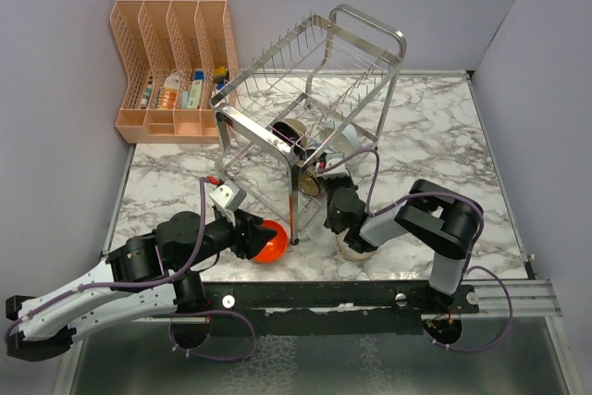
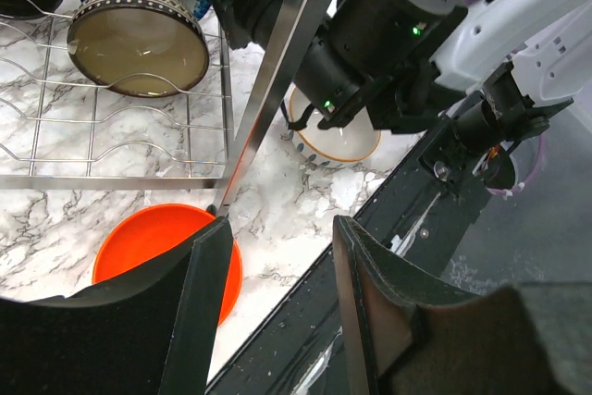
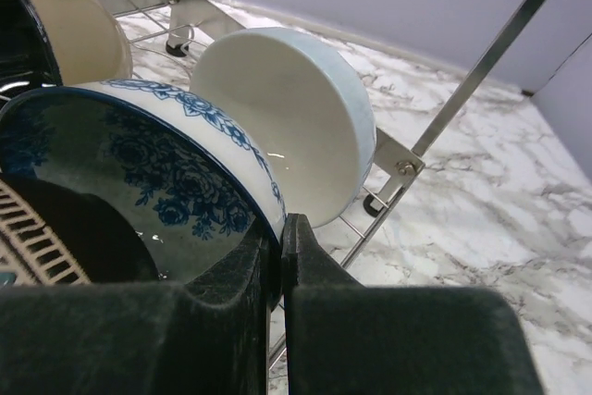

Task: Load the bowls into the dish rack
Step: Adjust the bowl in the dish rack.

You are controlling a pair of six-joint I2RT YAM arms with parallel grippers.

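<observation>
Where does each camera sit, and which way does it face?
Top external: above and behind the bases, down on the dish rack; left arm, right arm show.
Left wrist: past the open left gripper at the red-orange bowl.
Right wrist: past the shut right gripper at the blue-patterned bowl, white bowl.
Shared: the dish rack, all three.

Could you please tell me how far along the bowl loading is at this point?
Done: the white bowl and the brown bowl stand in the dish rack. In hand: the right gripper pinches the rim of the blue-patterned bowl inside the rack. Left: the orange bowl by the open left gripper and a pale bowl, both on the table.
</observation>
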